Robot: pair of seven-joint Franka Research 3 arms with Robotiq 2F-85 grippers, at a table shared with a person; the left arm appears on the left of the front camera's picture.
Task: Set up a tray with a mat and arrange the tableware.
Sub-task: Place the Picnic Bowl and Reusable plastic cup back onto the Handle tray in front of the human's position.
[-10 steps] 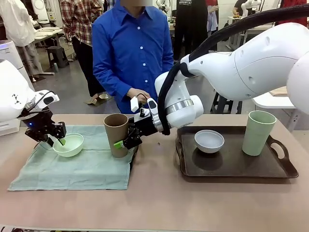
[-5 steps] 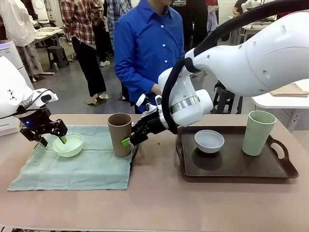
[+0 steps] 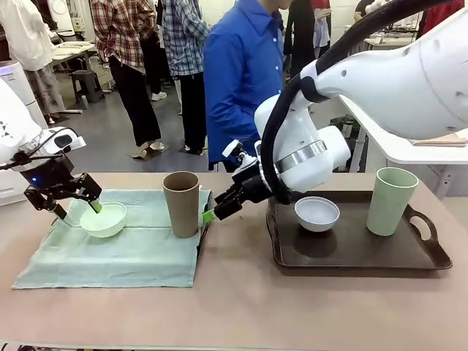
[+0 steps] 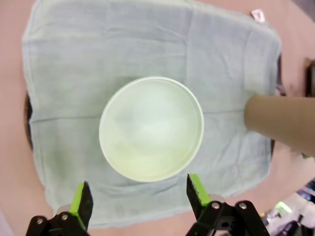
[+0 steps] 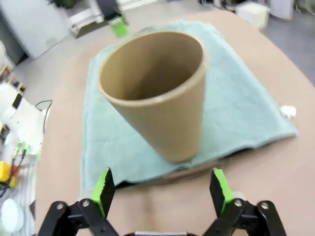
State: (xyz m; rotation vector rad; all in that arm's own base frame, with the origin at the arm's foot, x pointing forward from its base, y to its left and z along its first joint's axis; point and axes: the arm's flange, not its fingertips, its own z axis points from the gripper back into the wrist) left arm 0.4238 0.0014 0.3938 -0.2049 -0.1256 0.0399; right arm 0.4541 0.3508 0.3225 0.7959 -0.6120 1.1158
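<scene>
Left gripper (image 3: pixel 77 210): fingers apart, poised over the mint bowl (image 3: pixel 103 219) and gripping nothing. I judge the bowl is already set down.
Mint bowl: rests on the mat (image 3: pixel 110 256), left part.
Brown cup (image 3: pixel 181 203): upright near the mat's right edge.
Right gripper (image 3: pixel 213 210): spread wide, just beside the cup, holding nothing.
Tray (image 3: pixel 351 267): holds the white bowl (image 3: pixel 316 213) and pale cup (image 3: pixel 391 201).
Wrist views: mine confirm the bowl is empty and that clear gaps separate the pads from the cup. The front view leaves this unclear.
</scene>
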